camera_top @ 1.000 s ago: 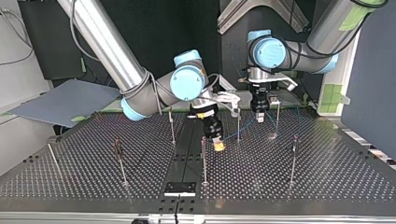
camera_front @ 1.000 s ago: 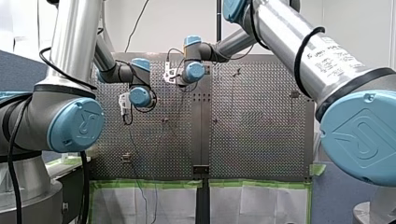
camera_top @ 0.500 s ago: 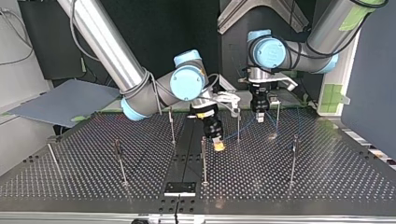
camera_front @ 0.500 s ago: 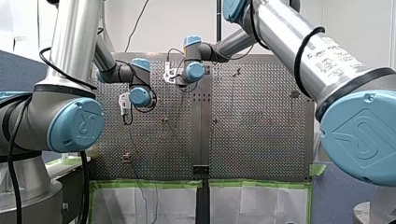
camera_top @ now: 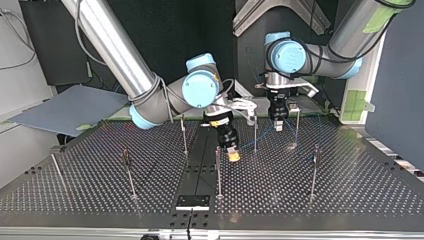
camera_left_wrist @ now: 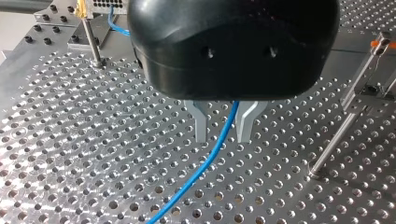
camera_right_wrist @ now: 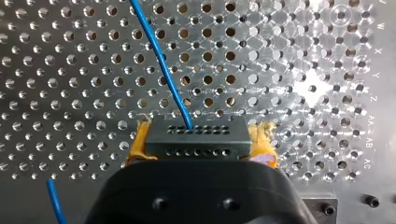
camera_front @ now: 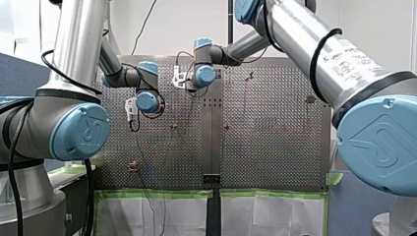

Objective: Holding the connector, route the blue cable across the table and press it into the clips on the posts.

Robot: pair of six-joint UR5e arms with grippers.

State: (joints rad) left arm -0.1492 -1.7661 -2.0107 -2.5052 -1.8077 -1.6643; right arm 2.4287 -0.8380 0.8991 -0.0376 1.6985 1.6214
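1. Watching from beside the table (camera_top: pixel 350 192), I see the right gripper (camera_top: pixel 233 155) low over its middle, close to the dark centre strip (camera_top: pixel 197 165). Its yellow pads (camera_right_wrist: pixel 264 135) are clamped on the black connector (camera_right_wrist: pixel 196 135).
2. The blue cable (camera_right_wrist: pixel 161 63) leaves the connector's face and runs over the perforated plate toward the left gripper (camera_left_wrist: pixel 222 137). That gripper hangs between two of the posts (camera_top: pixel 255 135), in the half of the table nearer the arms' bases.
3. The left gripper's metal fingers (camera_left_wrist: pixel 201 122) stand apart, one on each side of the cable with a gap around it. They straddle it and do not pinch it.
4. Beyond the left gripper the cable trails toward a post near the table's edge. Whether any clip (camera_left_wrist: pixel 380 43) holds it, I cannot make out.
5. By my reckoning the connector is in hand and the routing is under way, but no stretch looks plainly pressed home. The posts toward the side edge on the right arm's side carry no cable that I can see, so most of the route and the pressing appear left.
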